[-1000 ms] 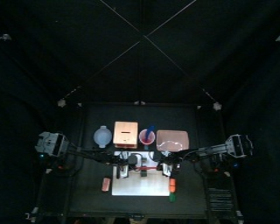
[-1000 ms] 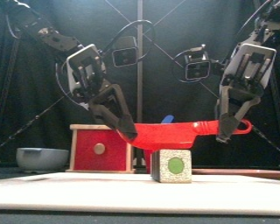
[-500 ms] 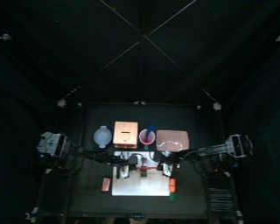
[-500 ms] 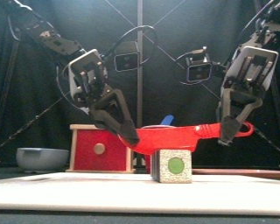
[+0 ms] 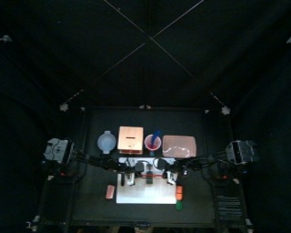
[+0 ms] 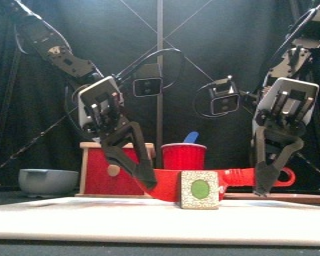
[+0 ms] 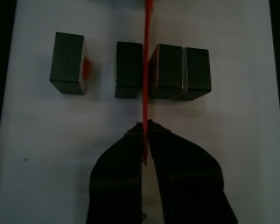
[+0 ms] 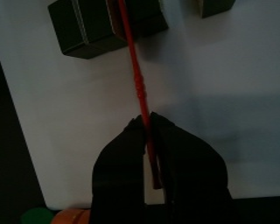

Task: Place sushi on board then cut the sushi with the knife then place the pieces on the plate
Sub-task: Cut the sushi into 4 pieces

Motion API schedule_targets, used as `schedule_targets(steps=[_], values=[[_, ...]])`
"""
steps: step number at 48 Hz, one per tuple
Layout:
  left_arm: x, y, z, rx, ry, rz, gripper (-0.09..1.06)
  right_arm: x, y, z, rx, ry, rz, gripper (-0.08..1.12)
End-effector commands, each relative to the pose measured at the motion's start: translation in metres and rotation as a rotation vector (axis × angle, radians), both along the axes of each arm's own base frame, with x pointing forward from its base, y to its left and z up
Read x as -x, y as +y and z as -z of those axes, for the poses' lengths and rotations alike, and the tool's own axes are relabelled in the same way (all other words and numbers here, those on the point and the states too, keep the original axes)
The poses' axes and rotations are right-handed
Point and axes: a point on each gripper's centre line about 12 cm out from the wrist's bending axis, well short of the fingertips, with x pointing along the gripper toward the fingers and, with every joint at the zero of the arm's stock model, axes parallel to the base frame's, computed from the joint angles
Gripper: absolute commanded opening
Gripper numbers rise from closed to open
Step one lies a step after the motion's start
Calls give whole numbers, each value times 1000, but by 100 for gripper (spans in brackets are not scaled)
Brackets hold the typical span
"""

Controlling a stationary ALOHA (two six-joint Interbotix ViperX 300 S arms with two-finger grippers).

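Observation:
The sushi roll lies on the white cutting board as several dark green blocks in a row; one block stands apart from the others. Its green-centred end faces the front. A red knife lies level across the roll, its blade down in the gap between two blocks. My left gripper is shut on one end of the knife and my right gripper on the other. In the right wrist view the knife runs from the jaws to the blocks.
Behind the board stand a blue-grey bowl, the wooden box with its red drawer front, a red cup holding a blue knife, and the pink tray. An orange toy and a green toy lie beside the board.
Both grippers have come down together with the red knife, from above the roll's top to low between the blocks.

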Motion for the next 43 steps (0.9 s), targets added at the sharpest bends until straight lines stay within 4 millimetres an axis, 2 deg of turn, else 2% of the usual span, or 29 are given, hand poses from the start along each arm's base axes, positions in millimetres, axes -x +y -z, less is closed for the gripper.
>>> schedule_targets(steps=[1, 12, 22, 35, 43], values=[[6, -5, 1, 11, 20, 3, 45, 4, 6, -1, -21, 10, 2, 30], [7, -16, -9, 30, -1, 16, 45, 2, 17, -10, -46, -16, -6, 30], [6, -17, -15, 31, -18, 21, 45, 0, 15, -17, -44, -42, -6, 30], [12, -12, -46, 21, -85, 35, 44, -3, 13, -50, -40, -138, -23, 30], [18, -15, -58, 30, -111, 40, 44, -2, 16, -60, -53, -163, -25, 30]])
